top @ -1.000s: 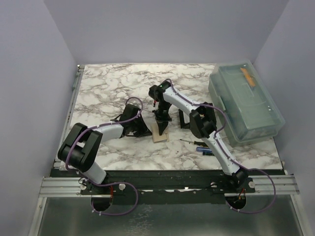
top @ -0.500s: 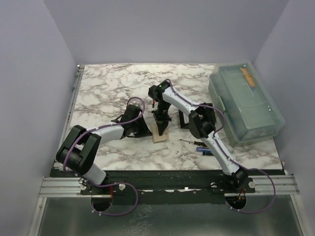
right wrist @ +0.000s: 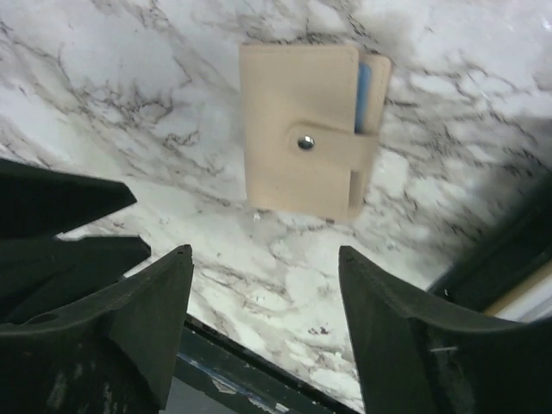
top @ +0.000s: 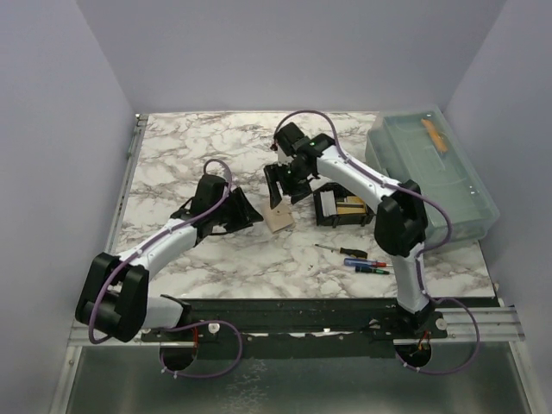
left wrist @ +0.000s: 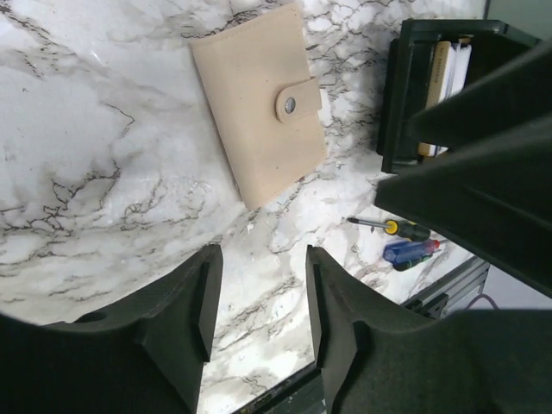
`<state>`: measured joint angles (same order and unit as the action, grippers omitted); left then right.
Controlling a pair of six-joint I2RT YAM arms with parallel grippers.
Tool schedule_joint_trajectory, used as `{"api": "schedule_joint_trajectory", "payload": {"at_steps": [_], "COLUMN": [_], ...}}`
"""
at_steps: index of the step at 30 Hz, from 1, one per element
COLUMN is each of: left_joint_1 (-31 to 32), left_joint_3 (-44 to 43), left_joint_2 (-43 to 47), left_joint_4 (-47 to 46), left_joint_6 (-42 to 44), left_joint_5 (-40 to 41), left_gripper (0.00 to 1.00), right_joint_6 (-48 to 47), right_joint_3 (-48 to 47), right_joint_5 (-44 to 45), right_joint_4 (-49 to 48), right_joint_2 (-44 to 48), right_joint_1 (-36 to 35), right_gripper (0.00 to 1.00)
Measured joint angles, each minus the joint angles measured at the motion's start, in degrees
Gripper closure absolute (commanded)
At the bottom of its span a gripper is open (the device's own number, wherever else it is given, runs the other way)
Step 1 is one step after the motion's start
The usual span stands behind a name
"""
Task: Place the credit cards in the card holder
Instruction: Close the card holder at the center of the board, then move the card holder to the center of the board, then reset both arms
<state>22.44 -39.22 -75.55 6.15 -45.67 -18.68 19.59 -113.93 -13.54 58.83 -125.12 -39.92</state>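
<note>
A tan folding card holder [top: 279, 220] lies flat on the marble, its snap flap fastened [left wrist: 259, 103]. In the right wrist view a light-blue credit card [right wrist: 363, 95] peeks from the holder's [right wrist: 302, 129] right side. More cards [left wrist: 444, 78] stand on edge in a small black tray [top: 336, 207] to its right. My left gripper [top: 240, 211] hovers just left of the holder, open and empty [left wrist: 260, 259]. My right gripper [top: 280, 185] hangs above and behind it, open wide and empty [right wrist: 265, 257].
Small screwdrivers [top: 358, 259] lie near the front edge, right of centre. A large translucent lidded bin [top: 431, 177] fills the right side. The black tray's wall [left wrist: 397, 95] stands close to the right of the holder.
Both grippers have opened and drawn away from the tan holder. The right arm has risen and swung back, uncovering the black tray. The left gripper has risen almost straight up.
</note>
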Motion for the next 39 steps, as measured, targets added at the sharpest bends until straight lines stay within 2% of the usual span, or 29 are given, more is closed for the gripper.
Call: {"api": "schedule_joint_trajectory", "payload": {"at_steps": [5, 12, 15, 20, 22, 26, 29, 32, 34, 36, 39], "left_joint_1": [-0.92, -1.38, -1.38, -1.38, -1.38, -1.38, -1.38, -1.38, -1.38, -1.38, -1.38], "left_joint_3": [-1.05, -4.35, -5.7, -7.56, -8.28, -9.84, -10.75, -11.67, -12.57, -13.38, -14.53], "left_joint_2": [4.11, 13.4, 18.12, 23.43, 24.65, 27.26, 29.81, 31.74, 32.68, 33.16, 33.62], "left_joint_4": [3.17, 6.73, 7.8, 10.34, 11.45, 14.1, 15.52, 16.48, 16.92, 17.14, 17.55], "left_joint_6": [0.85, 2.08, 2.89, 4.74, 5.51, 7.17, 7.8, 7.87, 8.07, 8.33, 8.79], "left_joint_5": [-0.28, 0.61, 2.47, 5.77, 7.06, 9.99, 11.69, 12.44, 12.81, 13.18, 13.92], "left_gripper": [0.36, 0.3, 0.3, 0.3, 0.3, 0.29, 0.29, 0.29, 0.28, 0.26, 0.25], "right_joint_6": [0.35, 1.55, 1.92, 2.36, 2.71, 2.27, -1.25, -4.85, -7.3, -8.79, -10.34], "right_joint_3": [16.2, 30.77, 34.05, 34.36, 33.55, 25.33, 9.97, -7.67, -18.62, -20.98, -12.66], "right_joint_5": [1.79, 4.9, 9.33, 18.18, 20.92, 27.04, 33.09, 36.46, 37.11, 37.46, 37.86], "right_joint_4": [-11.5, -27.67, -32.65, -39.58, -43.1, -48.43, -51.43, -50.77, -49.22, -48.41, -48.85], "right_joint_2": [12.59, 12.92, 12.17, 9.46, 8.17, 1.2, -9.86, -20.76, -26.4, -26.64, -18.8], "right_joint_1": [0.22, -0.26, -1.03, -4.42, -5.29, -6.27, -6.21, -5.81, -5.75, -5.75, -5.86], "right_gripper": [0.18, 0.19, 0.3, 0.65, 0.68, 0.63, 0.57, 0.44, 0.31, 0.19, 0.16]}}
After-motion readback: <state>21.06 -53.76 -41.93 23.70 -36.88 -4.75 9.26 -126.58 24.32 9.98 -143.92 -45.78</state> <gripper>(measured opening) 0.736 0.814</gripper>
